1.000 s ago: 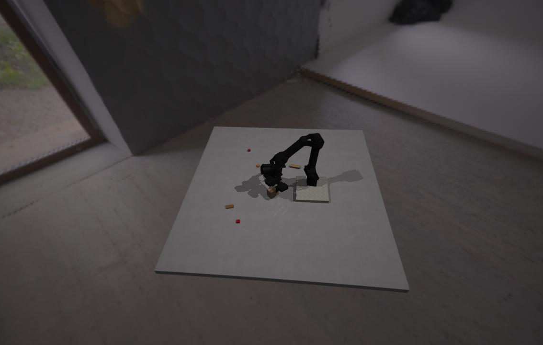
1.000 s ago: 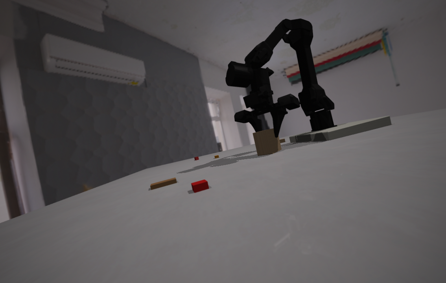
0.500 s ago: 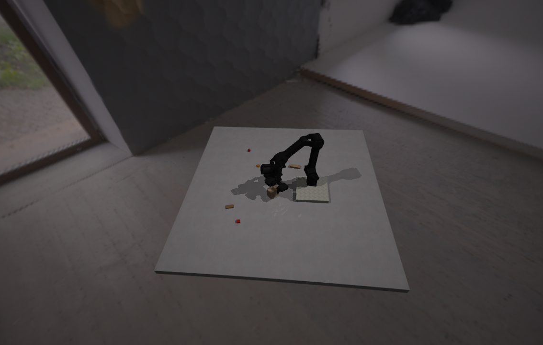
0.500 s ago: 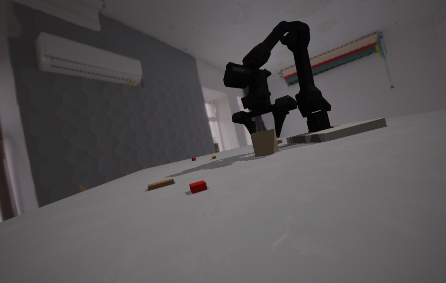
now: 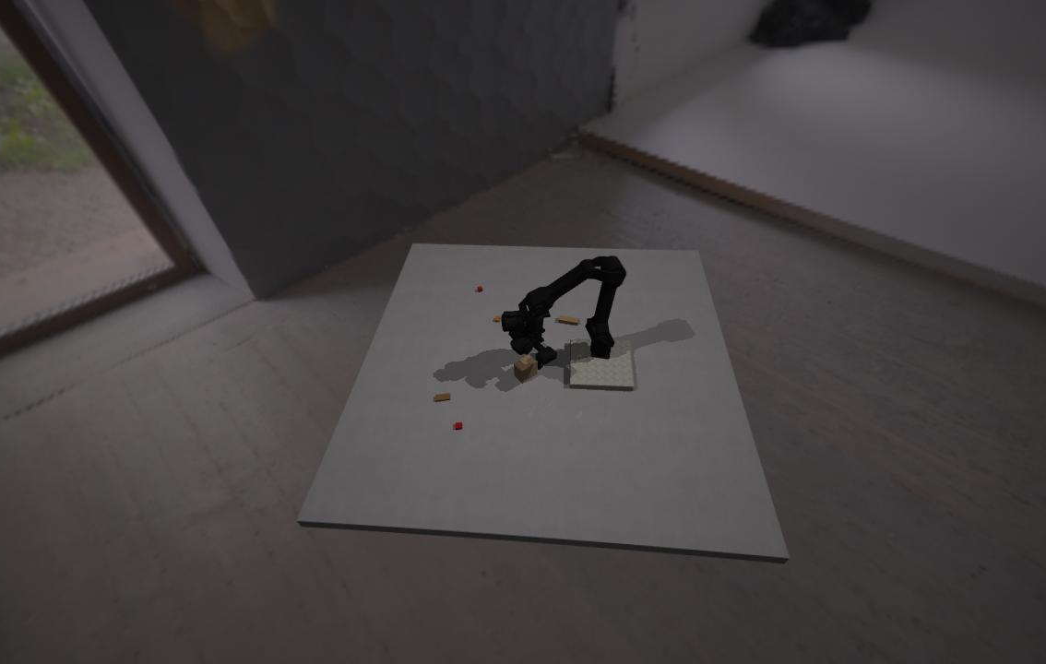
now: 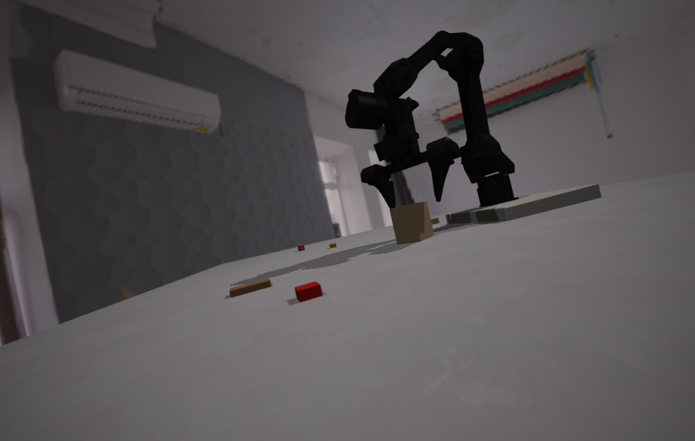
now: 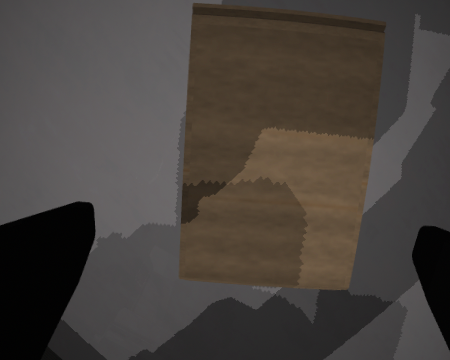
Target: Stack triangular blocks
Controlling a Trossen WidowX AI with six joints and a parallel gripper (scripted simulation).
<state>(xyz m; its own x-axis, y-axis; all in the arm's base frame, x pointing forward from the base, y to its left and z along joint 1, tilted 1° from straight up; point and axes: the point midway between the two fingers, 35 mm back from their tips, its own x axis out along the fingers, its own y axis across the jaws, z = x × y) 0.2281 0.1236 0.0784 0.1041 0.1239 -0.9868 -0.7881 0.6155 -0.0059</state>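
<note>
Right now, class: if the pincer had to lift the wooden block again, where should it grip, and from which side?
Grip the wooden block across its two long flat sides, coming straight down from above. The open pincer already hangs over it with a finger on each side; those faces look parallel, so probably a steady hold.

The gripper [image 6: 415,188] is hanging wide open just above the wooden square block [image 6: 412,222], its fingertips standing apart from the block's sides, so the way straight up is open. At three o'clock in the top view the arm's base plate [image 5: 622,381] is blocking low passes. At nine o'clock the table [image 5: 560,495] is offering room, with a thin wooden piece [image 5: 442,397] and a small red block [image 5: 457,426] lying well apart.
</note>
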